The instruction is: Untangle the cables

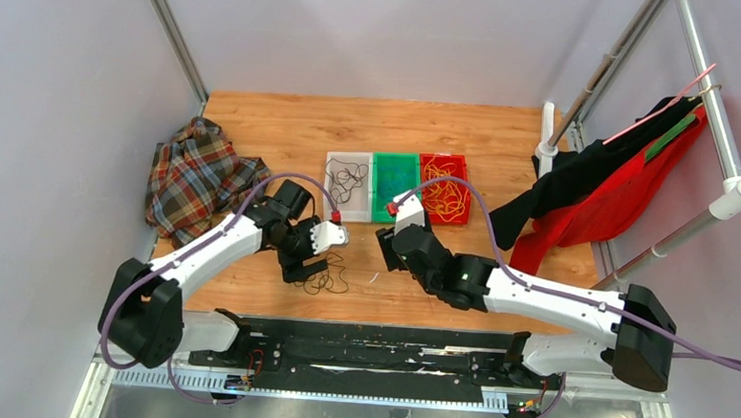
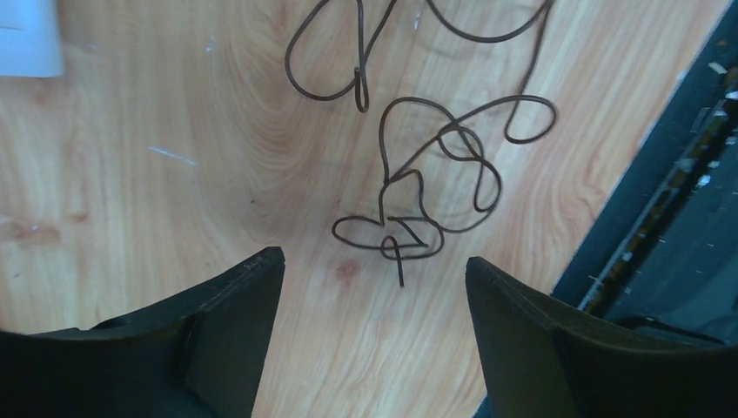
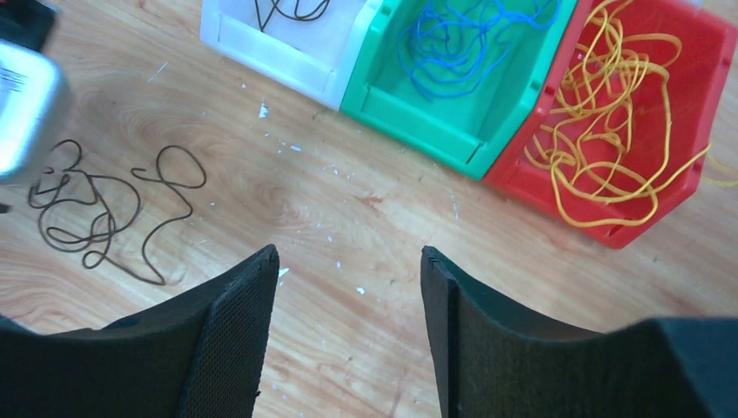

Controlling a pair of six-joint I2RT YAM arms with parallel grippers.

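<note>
The left gripper (image 2: 374, 261) hangs just over the near part of the table (image 1: 257, 117) with its jaws spread wide and nothing between them; directly beyond its fingertips lies the loose black cable (image 2: 409, 200), a single thin strand knotted into several overlapping loops, flat on the wood and touching neither finger. To the right, the right gripper (image 3: 348, 257) is likewise wide apart and empty, over bare wood, with the same black cable well off to its left.

Farther out, three bins stand side by side, touching: the white bin (image 3: 287, 57) on the left holds black cables (image 3: 287, 10); the green bin (image 3: 418, 126) in the middle holds blue cables (image 3: 452, 43); the red bin (image 3: 513, 178) on the right holds yellow cables (image 3: 609, 113), a strand or two of which loops over its right rim. Left of the bins, a plaid cloth (image 1: 191, 176) lies heaped at the left edge.

As a judgement, the sorting looks nearly finished (each colour has its own bin, and only one strand is seen outside them); what is left seems to be picking up this last black cable, working out its knots if needed, and dropping it into the white bin; the left arm is the one placed for that.
</note>
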